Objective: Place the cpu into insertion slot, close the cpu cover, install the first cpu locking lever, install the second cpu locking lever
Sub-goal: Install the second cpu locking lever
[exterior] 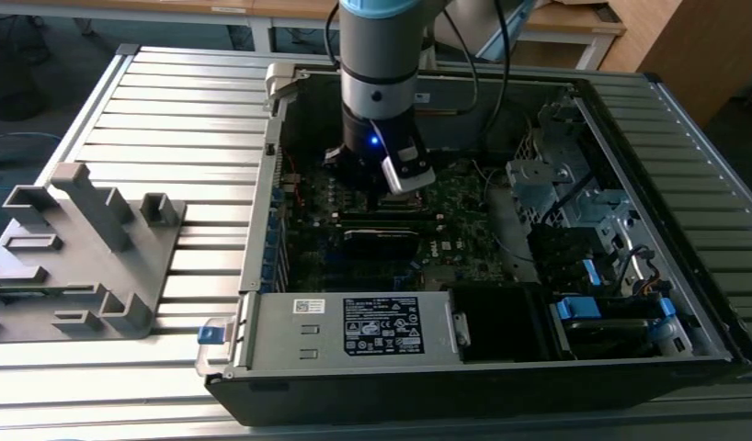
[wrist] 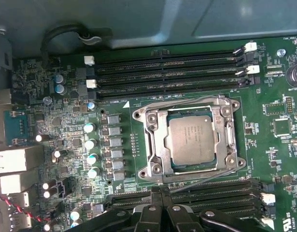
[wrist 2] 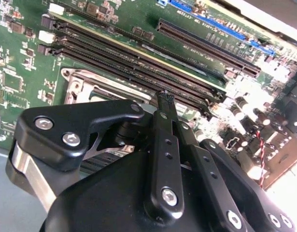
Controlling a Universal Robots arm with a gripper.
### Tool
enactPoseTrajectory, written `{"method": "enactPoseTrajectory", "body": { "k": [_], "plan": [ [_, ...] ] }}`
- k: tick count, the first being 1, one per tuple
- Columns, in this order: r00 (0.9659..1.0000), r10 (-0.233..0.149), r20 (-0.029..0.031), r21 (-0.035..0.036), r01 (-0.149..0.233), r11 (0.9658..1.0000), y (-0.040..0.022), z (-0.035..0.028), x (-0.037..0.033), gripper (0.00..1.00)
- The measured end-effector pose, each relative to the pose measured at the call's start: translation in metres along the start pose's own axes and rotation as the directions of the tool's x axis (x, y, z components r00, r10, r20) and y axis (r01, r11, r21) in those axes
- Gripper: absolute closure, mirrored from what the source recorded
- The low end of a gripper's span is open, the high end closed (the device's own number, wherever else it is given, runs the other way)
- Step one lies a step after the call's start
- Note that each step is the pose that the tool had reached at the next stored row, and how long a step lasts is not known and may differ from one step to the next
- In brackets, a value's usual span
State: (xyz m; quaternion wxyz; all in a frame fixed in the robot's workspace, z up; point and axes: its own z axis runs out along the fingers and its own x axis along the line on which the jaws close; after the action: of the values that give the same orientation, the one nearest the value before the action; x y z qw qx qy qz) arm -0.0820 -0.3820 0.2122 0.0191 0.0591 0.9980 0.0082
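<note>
The cpu [wrist: 191, 140] sat in the insertion slot [wrist: 173, 167] mid-motherboard, the cpu cover [wrist: 157, 138] down around it. The gripper [wrist 2: 164, 98], fingers pinched together and empty, hovered beside it. The chip looked light, rigid and fragile, best held by its edges.

A ribbed, light-grey metal worktable [exterior: 167, 101] carries an open black desktop computer case [exterior: 474, 367], lying on its side with the green motherboard [exterior: 450, 220] exposed, and, towards the exterior view's left, a grey moulded plastic fixture [exterior: 75, 253] with upright posts.
</note>
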Motion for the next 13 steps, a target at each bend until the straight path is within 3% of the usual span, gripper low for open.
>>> {"method": "enactPoseTrajectory", "body": {
  "k": [13],
  "plan": [
    [1.0000,0.000,0.0001,-0.0002,0.000,1.0000,-0.0001,0.0032,0.0006,0.89]
  ]
}}
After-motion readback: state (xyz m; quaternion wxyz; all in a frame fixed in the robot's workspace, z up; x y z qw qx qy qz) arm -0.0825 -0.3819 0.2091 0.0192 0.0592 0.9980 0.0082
